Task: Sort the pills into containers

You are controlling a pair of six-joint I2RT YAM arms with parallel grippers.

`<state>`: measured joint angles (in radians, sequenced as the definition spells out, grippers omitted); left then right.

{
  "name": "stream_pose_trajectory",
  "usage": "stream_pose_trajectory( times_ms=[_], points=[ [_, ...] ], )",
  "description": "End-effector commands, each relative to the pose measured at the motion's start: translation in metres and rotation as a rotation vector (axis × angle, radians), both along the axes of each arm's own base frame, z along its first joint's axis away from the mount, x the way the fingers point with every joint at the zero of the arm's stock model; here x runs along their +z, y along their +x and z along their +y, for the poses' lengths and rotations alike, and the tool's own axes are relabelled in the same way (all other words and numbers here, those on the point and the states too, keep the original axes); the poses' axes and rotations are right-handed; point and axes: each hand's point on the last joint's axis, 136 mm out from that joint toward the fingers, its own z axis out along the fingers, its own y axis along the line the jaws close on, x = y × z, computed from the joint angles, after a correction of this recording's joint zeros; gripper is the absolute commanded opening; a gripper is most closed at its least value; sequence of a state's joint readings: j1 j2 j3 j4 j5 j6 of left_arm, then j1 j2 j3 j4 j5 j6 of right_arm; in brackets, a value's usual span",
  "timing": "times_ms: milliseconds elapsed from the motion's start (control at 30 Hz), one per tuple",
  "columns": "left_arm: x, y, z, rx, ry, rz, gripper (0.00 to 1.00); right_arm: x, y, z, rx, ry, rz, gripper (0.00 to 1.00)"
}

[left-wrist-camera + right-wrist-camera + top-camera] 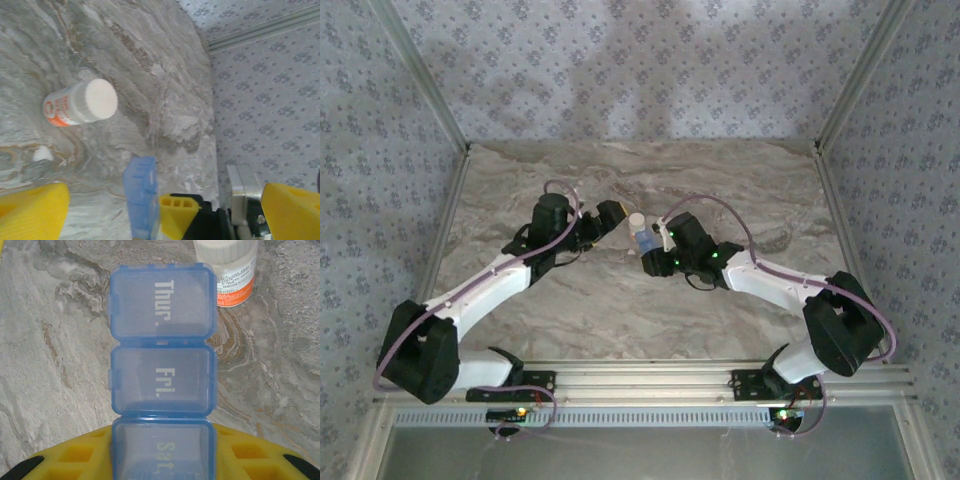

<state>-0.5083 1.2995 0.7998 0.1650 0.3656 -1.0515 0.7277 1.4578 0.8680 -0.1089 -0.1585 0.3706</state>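
Note:
The containers are the compartments of a translucent blue pill box [162, 375], with lids marked Thur., Fri. and Sat. all closed. My right gripper [162, 455] is shut on the box's Sat. end, its yellow fingers [70, 457] on both sides. From above, the box [645, 240] sits at the tip of the right gripper [654, 246]. My left gripper [160, 215] stands wide open, nothing between its yellow fingers [30, 212].
A white bottle with an orange label [80, 104] stands on the marble table [620, 300] just beyond the box; it also appears as the bottle [227, 270] and the bottle [636, 220]. Patterned walls [640, 60] enclose the table on three sides.

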Motion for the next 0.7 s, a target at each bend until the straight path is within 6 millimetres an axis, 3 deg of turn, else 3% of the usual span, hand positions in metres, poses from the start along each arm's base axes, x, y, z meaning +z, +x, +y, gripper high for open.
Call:
stream_pose_trajectory(
  times_ms=[0, 667],
  points=[
    [0.026, 0.0, -0.017, -0.031, -0.123, -0.035, 0.98, 0.013, 0.001, 0.003, -0.009, 0.061, -0.007, 0.42],
    [0.012, -0.007, -0.038, -0.059, -0.117, 0.002, 0.98, 0.026, 0.013, 0.017, -0.036, 0.146, 0.008, 0.42]
  ],
)
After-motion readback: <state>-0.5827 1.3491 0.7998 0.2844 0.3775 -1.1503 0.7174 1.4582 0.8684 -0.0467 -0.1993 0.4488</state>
